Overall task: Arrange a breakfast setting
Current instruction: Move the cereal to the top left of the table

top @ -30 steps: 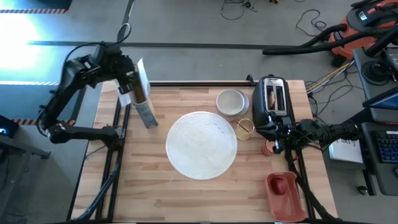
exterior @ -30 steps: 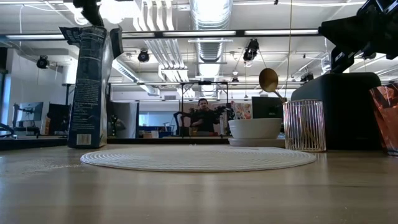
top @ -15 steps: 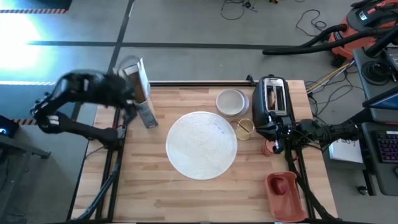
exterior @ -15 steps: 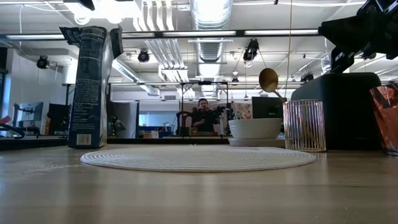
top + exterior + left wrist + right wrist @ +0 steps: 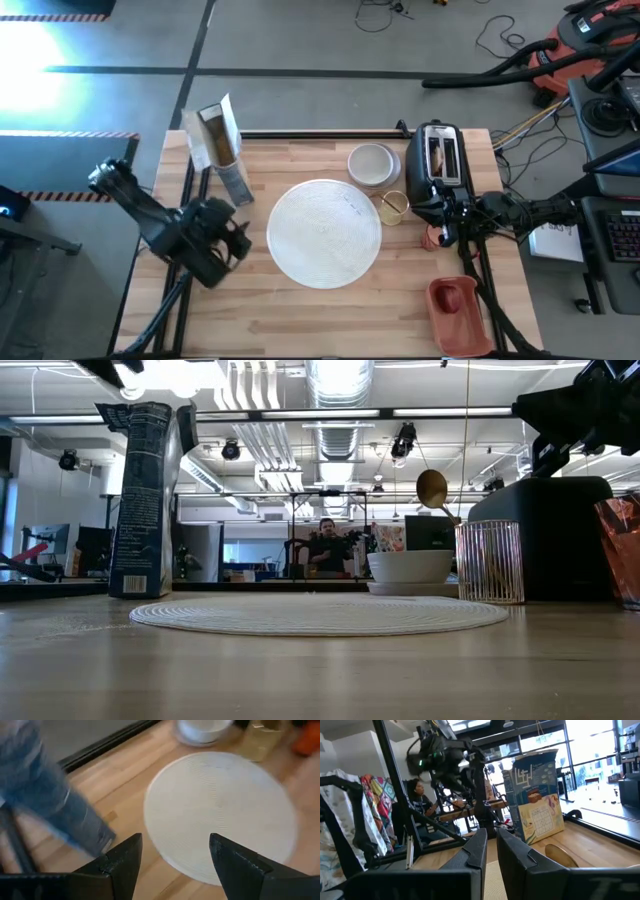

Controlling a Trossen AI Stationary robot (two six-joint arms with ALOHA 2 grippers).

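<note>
Sits just left of the large round white plate [image 5: 324,232], left gripper [image 5: 238,240] open and empty, nearer than the shut right gripper [image 5: 447,232].

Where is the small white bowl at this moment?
In the high view, the small white bowl stands near the table's far edge, right of centre, between the large round white plate and the black toaster.

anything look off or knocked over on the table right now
Nothing is spilled or tipped. The tall blue cereal box stands upright with its top flap open, beside the large round white plate. The gold spoon leans in the clear ribbed glass.
</note>
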